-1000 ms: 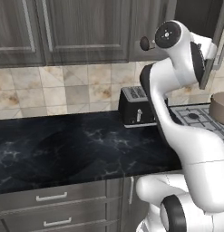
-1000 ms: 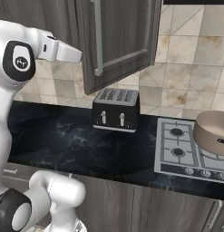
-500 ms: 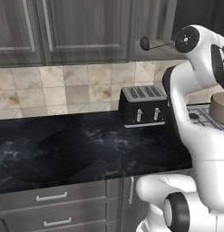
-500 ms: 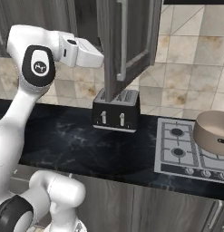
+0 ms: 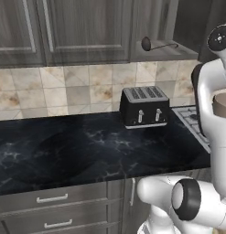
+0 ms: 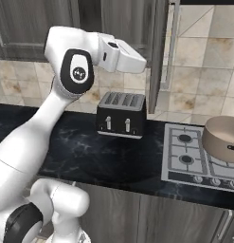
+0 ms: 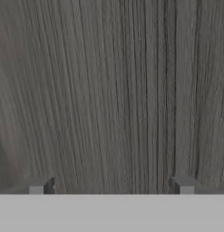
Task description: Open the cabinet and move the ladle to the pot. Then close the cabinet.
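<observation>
The cabinet door [image 6: 158, 52] stands swung out, edge-on in the right base view, its silver bar handle [image 6: 173, 42] on the far side. In the opened cabinet [image 5: 178, 27] the dark ladle [image 5: 151, 44] lies on the bottom shelf, bowl to the left. My gripper [image 7: 112, 186] is open and empty; its fingertips [image 7: 41, 185] sit wide apart right against the door's wood grain. The white hand [image 6: 130, 59] reaches the door's inner face from the left. The taupe pot [image 6: 225, 137] sits on the stove at the right; it also shows as the pot [image 5: 222, 104] behind my arm.
A black toaster [image 6: 122, 114] stands on the dark marble counter [image 5: 78, 151] below the hand. The gas stove [image 6: 192, 159] lies to its right. Closed wall cabinets [image 5: 64, 27] run to the left, drawers [image 5: 52, 199] below the counter edge.
The arm has swung to the right and the hand has followed the door, which has gone from partly open to standing straight out. The ladle has not moved.
</observation>
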